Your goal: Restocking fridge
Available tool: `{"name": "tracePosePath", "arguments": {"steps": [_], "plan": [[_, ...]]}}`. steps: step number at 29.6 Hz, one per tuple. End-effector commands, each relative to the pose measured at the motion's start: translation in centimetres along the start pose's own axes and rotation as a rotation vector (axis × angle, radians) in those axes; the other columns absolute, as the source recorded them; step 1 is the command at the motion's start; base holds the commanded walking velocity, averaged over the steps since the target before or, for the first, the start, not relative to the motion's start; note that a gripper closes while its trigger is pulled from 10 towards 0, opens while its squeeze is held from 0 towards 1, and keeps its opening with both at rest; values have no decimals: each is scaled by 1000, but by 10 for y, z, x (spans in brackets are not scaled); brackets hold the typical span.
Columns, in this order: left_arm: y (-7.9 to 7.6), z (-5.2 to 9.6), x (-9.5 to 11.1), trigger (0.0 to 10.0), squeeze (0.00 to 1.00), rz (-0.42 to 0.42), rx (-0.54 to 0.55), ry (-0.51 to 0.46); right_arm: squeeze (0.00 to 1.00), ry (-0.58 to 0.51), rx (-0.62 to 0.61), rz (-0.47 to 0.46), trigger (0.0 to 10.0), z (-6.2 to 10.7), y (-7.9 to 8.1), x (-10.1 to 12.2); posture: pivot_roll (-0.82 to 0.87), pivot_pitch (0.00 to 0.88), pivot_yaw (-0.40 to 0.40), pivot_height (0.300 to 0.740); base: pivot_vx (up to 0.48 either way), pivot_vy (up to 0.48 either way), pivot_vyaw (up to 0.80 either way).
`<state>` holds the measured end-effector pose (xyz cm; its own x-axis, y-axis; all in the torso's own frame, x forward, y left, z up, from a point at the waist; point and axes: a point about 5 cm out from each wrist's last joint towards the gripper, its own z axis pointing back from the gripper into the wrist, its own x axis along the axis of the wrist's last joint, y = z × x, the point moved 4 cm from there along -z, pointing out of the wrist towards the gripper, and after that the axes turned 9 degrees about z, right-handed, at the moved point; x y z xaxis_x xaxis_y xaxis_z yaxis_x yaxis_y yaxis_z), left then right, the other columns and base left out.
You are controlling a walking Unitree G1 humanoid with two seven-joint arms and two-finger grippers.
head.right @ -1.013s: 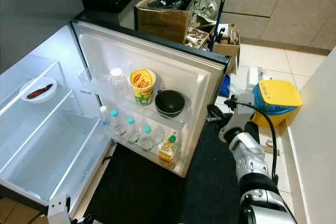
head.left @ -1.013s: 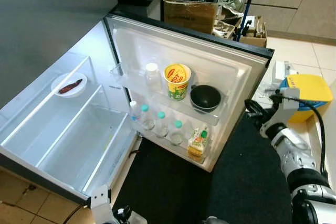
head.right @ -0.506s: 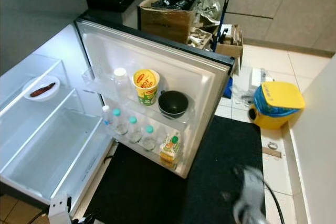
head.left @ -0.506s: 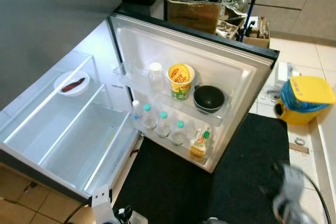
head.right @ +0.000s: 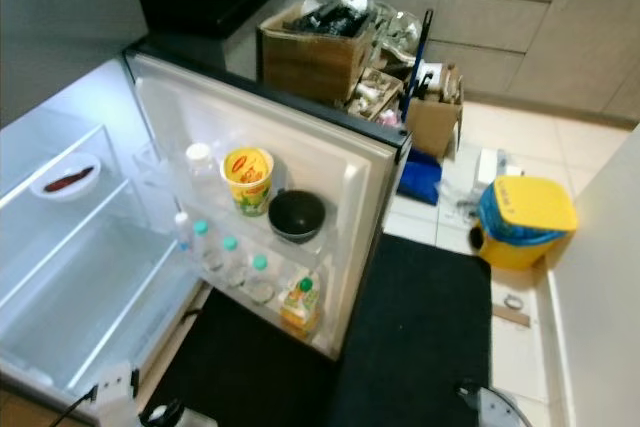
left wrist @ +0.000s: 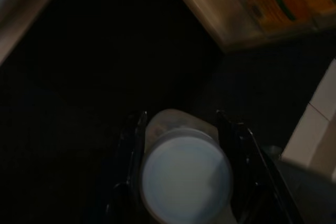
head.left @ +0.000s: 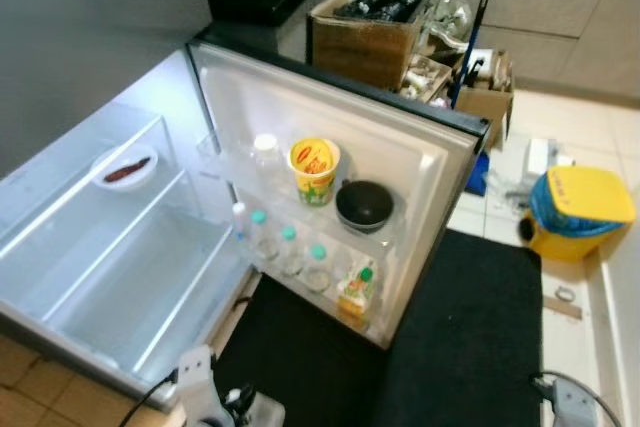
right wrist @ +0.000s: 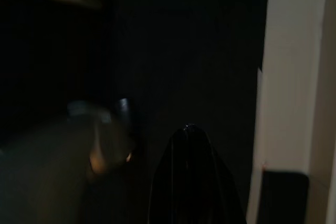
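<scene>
A: We're standing at the open fridge (head.left: 90,277), door (head.left: 330,147) swung wide, and our left end effector (left wrist: 181,145) is pinching a pale, white-lidded container (left wrist: 185,174) between its two black fingers, low over the black floor mat (head.left: 470,327).

B: So that's the item waiting to go in. What's stocked so far?

A: On the door racks we see a yellow cup of noodles (head.left: 314,169), a black bowl (head.left: 364,205), a row of small green-capped bottles (head.left: 288,247) and a juice carton (head.left: 356,292). Inside, there's a white plate with something dark on it (head.left: 124,169) up on the shelf.

B: And the lower shelves look bare, so we judge plenty of room is left.

A: Right, we'd call this partway: some goods placed, the container not yet in.

B: Our right end effector (right wrist: 191,177)?

A: Hanging low in the dark; we can't tell whether its fingers are spread or together.
</scene>
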<state>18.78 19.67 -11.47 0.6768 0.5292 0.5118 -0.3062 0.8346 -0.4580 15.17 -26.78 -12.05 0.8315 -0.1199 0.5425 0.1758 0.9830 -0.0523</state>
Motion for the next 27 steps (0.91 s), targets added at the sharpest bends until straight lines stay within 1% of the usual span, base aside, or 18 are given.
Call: {"name": "tracePosePath", "arguments": {"steps": [1, 3, 14, 16, 18, 20, 21, 22, 23, 24, 25, 26, 27], "plan": [[3, 3, -18, 10000, 0, 20, 16, 57, 0, 45, -10, 8, 10000, 3, -4, -13, -58, 98, 6, 740, 0, 0, 0], [7, 4, -18, 10000, 0, 15, 47, 52, 0, 47, -7, 15, 10000, 3, -3, -13, -58, 98, 5, 740, 0, 0, 0], [8, 4, -20, 10000, 0, 7, 55, 54, 0, 49, 4, 29, 10000, 3, -2, -14, -62, 103, 1, 740, 0, 0, 0], [8, 4, -17, 10000, 0, 15, 64, 38, 0, 50, 5, 31, 10000, 3, -1, -14, -62, 103, 1, 740, 0, 0, 0], [10, 2, -3, 10000, 0, 46, 82, -19, 0, 50, 5, 30, 10000, 3, -1, -15, -63, 105, 1, 740, 0, 0, 0], [10, 2, -3, 10000, 0, 46, 82, -19, 0, 50, 5, 30, 10000, 3, -1, -15, -63, 105, 1, 740, 0, 0, 0], [11, 2, 1, 10000, 0, 52, 85, -33, 0, 50, 5, 31, 10000, 3, -1, -15, -63, 105, 1, 740, 0, 0, 0], [9, 0, 14, 10000, 0, 69, 83, -80, 0, 50, 5, 31, 10000, 3, -1, -15, -63, 110, -1, 740, 0, 0, 0], [9, 0, 14, 10000, 0, 69, 83, -80, 0, 50, 5, 31, 10000, 3, -1, -15, -63, 110, -1, 740, 0, 0, 0], [9, -1, 23, 10000, 0, 82, 80, -112, 0, 49, 5, 31, 10000, 3, -2, -15, -63, 110, -1, 740, 0, 0, 0], [9, -1, 23, 10000, 0, 82, 80, -112, 0, 49, 5, 31, 10000, 3, -2, -15, -63, 110, -1, 740, 0, 0, 0], [6, -2, 37, 10000, 0, 96, 70, -158, 0, 48, 4, 31, 10000, 3, -2, -15, -63, 111, 0, 740, 0, 0, 0], [6, -2, 37, 10000, 0, 96, 70, -158, 0, 48, 4, 31, 10000, 3, -2, -15, -63, 111, 0, 740, 0, 0, 0]]}}
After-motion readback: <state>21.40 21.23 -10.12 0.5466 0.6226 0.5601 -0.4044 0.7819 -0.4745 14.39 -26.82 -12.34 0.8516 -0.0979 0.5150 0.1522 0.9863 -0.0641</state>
